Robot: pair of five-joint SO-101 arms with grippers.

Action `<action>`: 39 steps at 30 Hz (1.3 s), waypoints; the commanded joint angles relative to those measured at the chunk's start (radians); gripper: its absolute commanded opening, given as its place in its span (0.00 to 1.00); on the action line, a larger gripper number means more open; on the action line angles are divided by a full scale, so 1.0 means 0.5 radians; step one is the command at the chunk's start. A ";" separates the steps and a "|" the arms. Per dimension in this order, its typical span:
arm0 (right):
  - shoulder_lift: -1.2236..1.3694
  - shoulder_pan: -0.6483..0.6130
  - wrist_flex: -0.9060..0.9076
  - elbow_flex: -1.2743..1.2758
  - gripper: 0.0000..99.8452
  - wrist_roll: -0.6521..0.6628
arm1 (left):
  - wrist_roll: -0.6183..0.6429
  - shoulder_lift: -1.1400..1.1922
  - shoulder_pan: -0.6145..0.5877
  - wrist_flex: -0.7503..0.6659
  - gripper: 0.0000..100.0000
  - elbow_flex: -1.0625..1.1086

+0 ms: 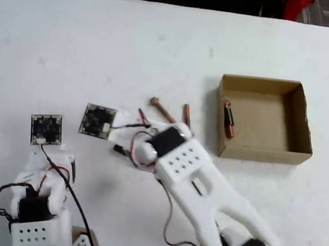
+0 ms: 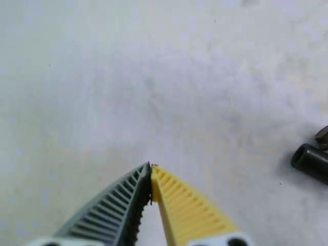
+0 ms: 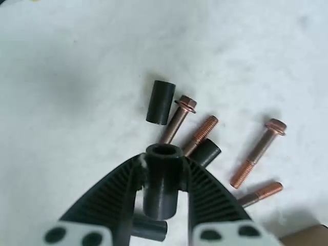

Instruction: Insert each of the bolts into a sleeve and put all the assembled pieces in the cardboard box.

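Observation:
My right gripper [image 3: 163, 163] is shut on a black sleeve [image 3: 162, 184], held upright with its bore facing the camera. On the table beyond it lie more black sleeves [image 3: 161, 101] [image 3: 206, 152] and several copper bolts [image 3: 177, 119] [image 3: 259, 151]. Another sleeve [image 3: 149, 228] lies under the fingers. In the high view two bolts [image 1: 162, 109] [image 1: 186, 114] rest just beyond the right arm [image 1: 189, 167]. The cardboard box [image 1: 298, 123] holds one assembled piece [image 1: 228, 119]. My left gripper [image 2: 151, 170] is shut on nothing, above bare table at the lower left.
A black sleeve end [image 2: 310, 161] shows beside the left gripper. The left arm [image 1: 39, 204] stands near the front edge. The white table [image 1: 102, 44] stretches wide behind both arms. A corner of the box [image 3: 310, 237] lies close to the right gripper.

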 commanded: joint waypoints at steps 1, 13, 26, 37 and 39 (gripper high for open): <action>-0.361 0.057 0.075 -0.018 0.02 -0.077 | -0.009 -0.017 0.002 -0.064 0.02 -0.028; -1.232 0.385 0.075 0.295 0.02 -0.485 | -0.003 -0.017 0.069 -0.061 0.02 -0.028; -2.180 0.560 -0.195 1.034 0.02 -0.601 | -0.009 -0.017 0.133 0.221 0.02 -0.282; -2.506 0.732 -0.505 1.452 0.02 -0.761 | -0.224 -0.011 0.130 0.430 0.02 -0.736; -2.567 0.738 -0.529 1.504 0.02 -0.893 | -0.224 -0.011 0.130 0.473 0.02 -0.822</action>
